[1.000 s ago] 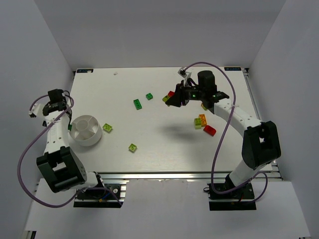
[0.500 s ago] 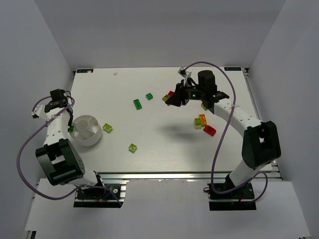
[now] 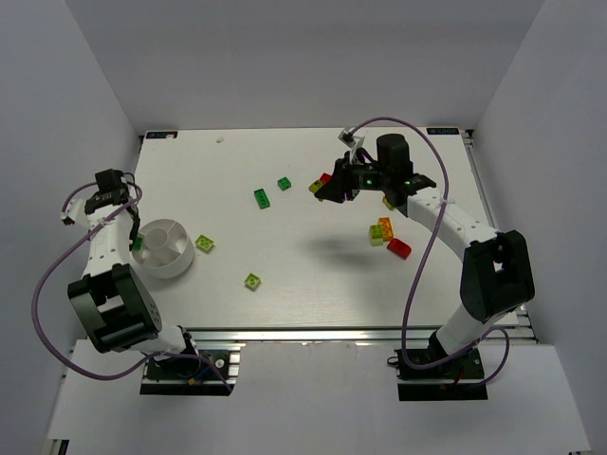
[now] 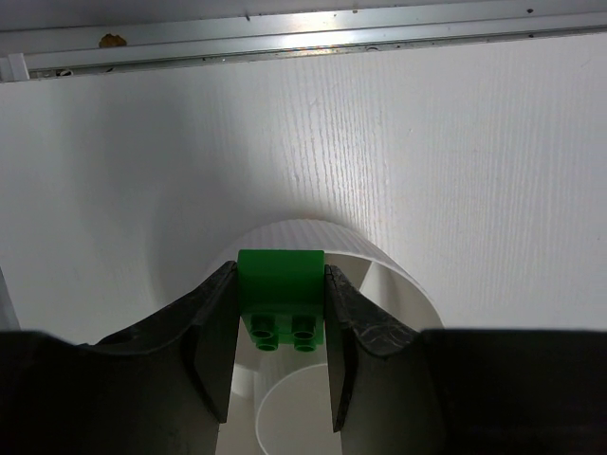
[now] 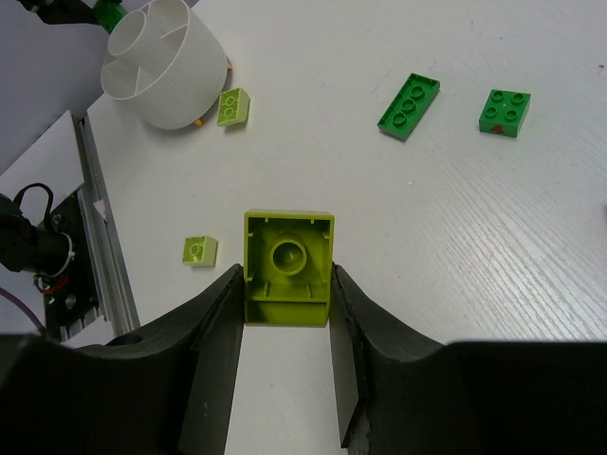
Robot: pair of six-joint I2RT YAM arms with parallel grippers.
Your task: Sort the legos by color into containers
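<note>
Bricks sit in both grippers. In the overhead view, the left gripper [image 3: 134, 241] pinches a dark green brick [image 3: 138, 244] at the left rim of the white dish [image 3: 180, 267], lower left, apparently positioned to drop it into a compartment. The right gripper [image 3: 321, 189], upper centre, pinches a lime brick [image 3: 314, 188] raised above the table, probably for carrying over. The left wrist view shows the green brick squarely between the fingers, above the dish wall. The right wrist view shows the lime brick clamped with its hollow side up and the dish far off at upper left. Since a second ago, the left arm has swung closer to the dish, while the right arm is unchanged.
</note>
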